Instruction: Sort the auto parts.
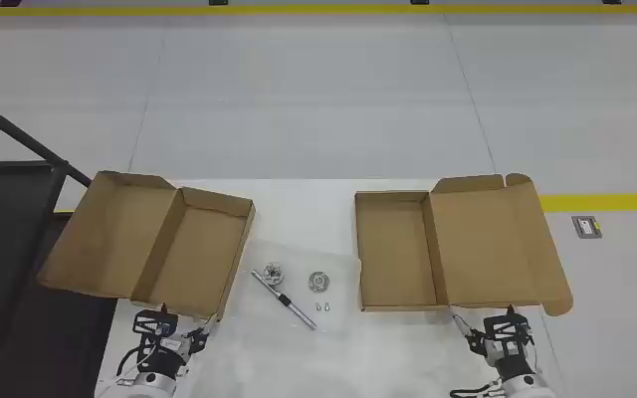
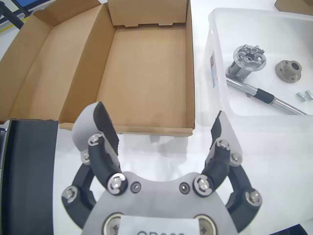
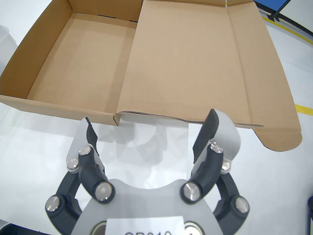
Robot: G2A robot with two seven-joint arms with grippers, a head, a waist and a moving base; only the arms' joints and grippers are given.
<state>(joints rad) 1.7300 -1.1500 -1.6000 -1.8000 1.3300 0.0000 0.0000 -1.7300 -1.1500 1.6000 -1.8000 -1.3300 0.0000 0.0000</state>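
Two open grippers at the lower edge of the top view, auto parts lying between two open boxes.

The left gripper (image 2: 160, 114), jaws spread and holding nothing, sits at lower left, just below the left cardboard box (image 1: 199, 261). The right gripper (image 3: 149, 118), likewise spread and holding nothing, sits at lower right below the right cardboard box (image 1: 393, 251). At centre, a clear tray (image 2: 215, 25) holds a toothed hub (image 2: 248, 61), a round flange (image 2: 288, 70), a metal rod (image 2: 264, 96) and two small nuts (image 2: 303, 96).

Bright, even light from overhead. White table (image 1: 299, 204) close to washed out. Small glints on the metal rod (image 2: 240, 86). Box (image 3: 39, 50) walls faintly shaded inside. Wrist views bow straight edges outward.
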